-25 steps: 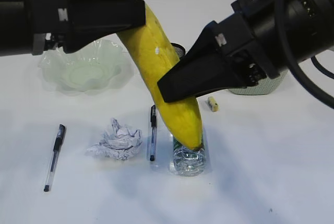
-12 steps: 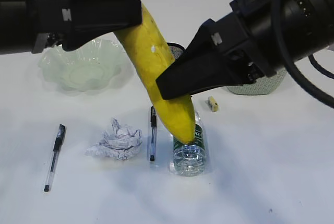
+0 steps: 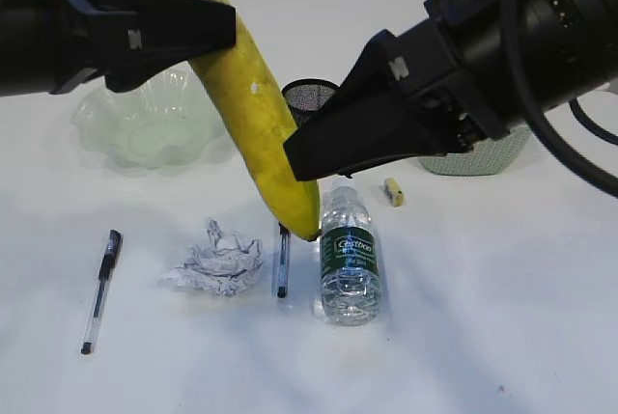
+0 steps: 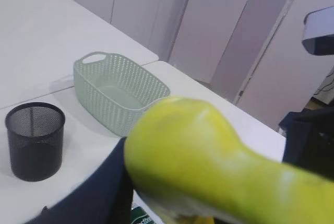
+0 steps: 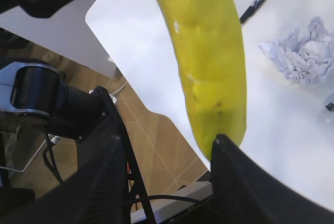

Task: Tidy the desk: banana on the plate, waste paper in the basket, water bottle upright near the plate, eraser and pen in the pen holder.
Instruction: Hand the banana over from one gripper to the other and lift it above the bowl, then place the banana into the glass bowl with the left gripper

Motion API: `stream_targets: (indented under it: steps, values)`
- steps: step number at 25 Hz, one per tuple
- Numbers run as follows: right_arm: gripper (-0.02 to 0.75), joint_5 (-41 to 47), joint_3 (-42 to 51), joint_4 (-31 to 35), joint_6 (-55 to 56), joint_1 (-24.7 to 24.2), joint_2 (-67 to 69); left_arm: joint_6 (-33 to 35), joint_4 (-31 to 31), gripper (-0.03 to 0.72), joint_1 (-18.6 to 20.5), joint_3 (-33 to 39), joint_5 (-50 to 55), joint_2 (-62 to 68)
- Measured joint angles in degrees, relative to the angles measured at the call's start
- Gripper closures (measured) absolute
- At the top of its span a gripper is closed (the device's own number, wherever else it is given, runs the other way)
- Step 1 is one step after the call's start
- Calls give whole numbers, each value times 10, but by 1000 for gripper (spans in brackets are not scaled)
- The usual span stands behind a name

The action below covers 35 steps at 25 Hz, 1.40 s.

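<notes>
1. A close, slanted view of a white surface, with two bulky black robot arms filling the top of the frame.
2. The banana hangs in the air at centre, running diagonally from upper left down to its dark tip just below the middle. It is long, curved and smooth yellow, with faint specks.
3. The left gripper, upper left, is clamped on the banana's upper part.
4. The right gripper reaches in from the right. In its wrist view its jaws stand apart either side of the lower banana; one touches the fruit and the other is clear of it, so this does not look like a hold.
5. The step in hand seems to be putting the banana on the plate, a pale green translucent dish with a ruffled rim, empty at left behind the banana.
6. The next move probably calls for the right gripper to stay where it is, and the left to carry the fruit left and lower it into the dish.
7. The other jobs are not yet done:
   - The clear, ribbed water bottle with a dark green label lies on its side at lower centre.
   - The crumpled waste paper sits to its left.
   - Two pens lie flat.
   - The small pale eraser sits right of centre.
8. The black mesh pen holder stands behind the banana. The sage woven-look basket is at right, partly hidden.
</notes>
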Motion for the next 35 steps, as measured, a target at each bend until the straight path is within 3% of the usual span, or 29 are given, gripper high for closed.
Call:
stream_targets:
  steps: [4, 8, 18, 24, 35]
  values:
    - [341, 0, 0, 0, 0, 0, 0, 4, 0, 422, 6, 0, -29, 0]
    - [340, 0, 0, -1, 0, 0, 0, 4, 0, 422, 38, 0, -34, 0]
    - [340, 0, 0, -14, 0, 0, 0, 7, 0, 423, 198, 0, -33, 3]
    - [339, 0, 0, -15, 0, 1, 0, 7, 1, 423, 287, -14, 26, 55]
    - [339, 4, 0, -15, 0, 1, 0, 8, 2, 425, 299, -186, 64, 252]
